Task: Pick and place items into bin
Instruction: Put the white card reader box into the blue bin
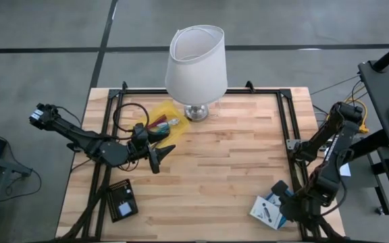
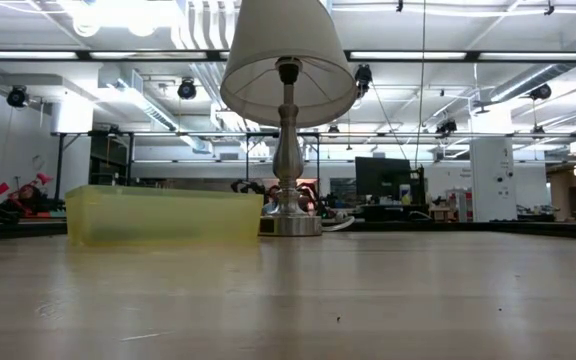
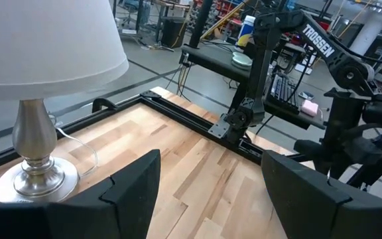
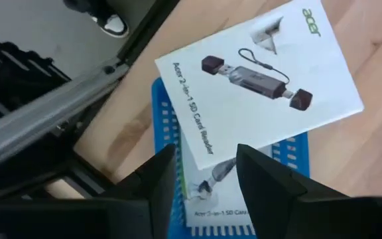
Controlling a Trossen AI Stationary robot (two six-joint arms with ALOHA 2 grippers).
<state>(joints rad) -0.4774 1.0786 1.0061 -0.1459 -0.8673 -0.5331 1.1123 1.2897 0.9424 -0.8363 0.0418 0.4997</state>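
Observation:
The yellow translucent bin stands on the table's far left part beside the lamp, with magenta and teal sticks inside it. My left gripper is open, just on the near side of the bin and pointing toward the table's right. At the near right corner, two white printed cards lie on a blue ribbed tray. The upper card overlaps the lower card. My right gripper is open above the lower card. It does not touch the card.
A big white lamp stands at the middle of the far edge, right of the bin. A black box sits at the near left corner. Black rails frame the table. Bare wood lies between the two arms.

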